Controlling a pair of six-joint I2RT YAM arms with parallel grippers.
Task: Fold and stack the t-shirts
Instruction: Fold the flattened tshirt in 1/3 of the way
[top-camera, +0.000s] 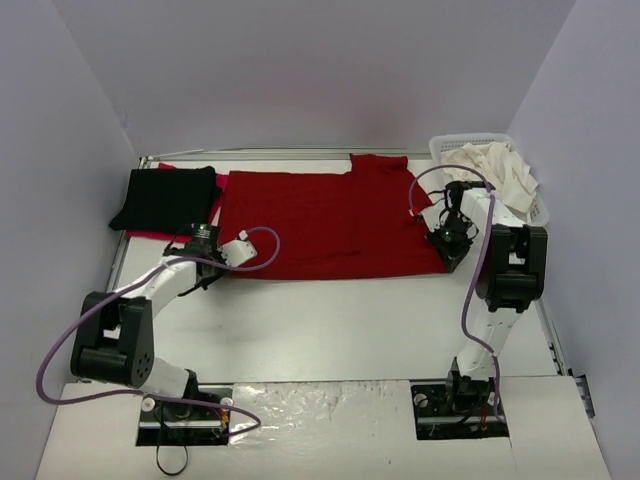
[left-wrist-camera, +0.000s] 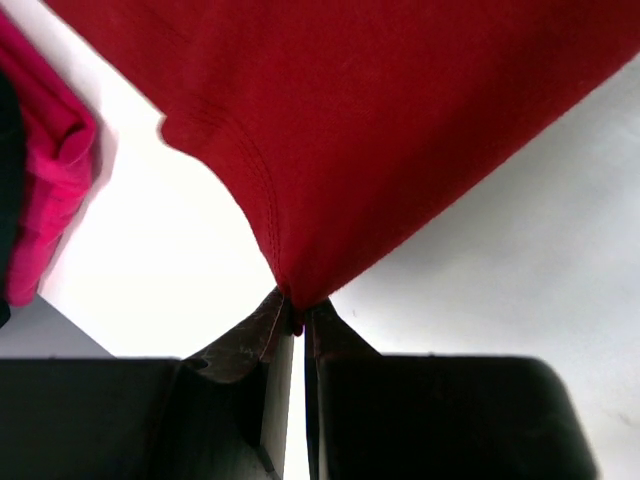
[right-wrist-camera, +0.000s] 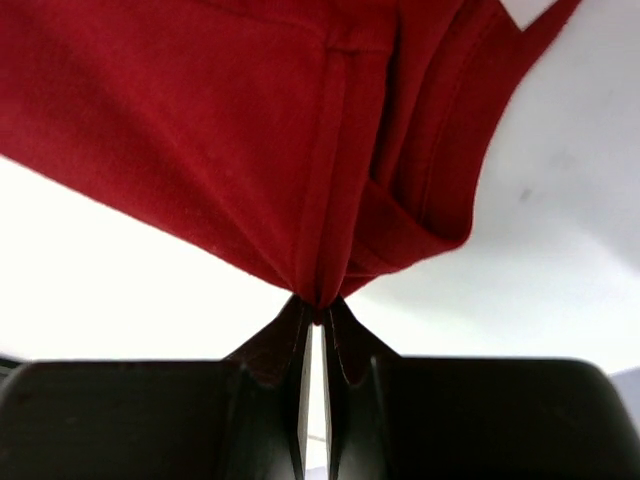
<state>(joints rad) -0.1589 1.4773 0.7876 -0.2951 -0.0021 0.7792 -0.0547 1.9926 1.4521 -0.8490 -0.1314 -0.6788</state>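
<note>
A dark red t-shirt (top-camera: 325, 225) lies spread flat across the back half of the table. My left gripper (top-camera: 207, 262) is shut on its near left corner (left-wrist-camera: 300, 270). My right gripper (top-camera: 447, 250) is shut on its near right corner (right-wrist-camera: 325, 270), by a sleeve. A folded black t-shirt (top-camera: 165, 198) lies at the back left on top of a bright red one (top-camera: 215, 205), whose edge shows in the left wrist view (left-wrist-camera: 45, 180). Cream-white t-shirts (top-camera: 495, 172) fill the basket at the back right.
A white plastic lattice basket (top-camera: 540, 212) stands at the back right corner, close behind my right arm. Grey walls close in the table on three sides. The arm bases sit at the near edge.
</note>
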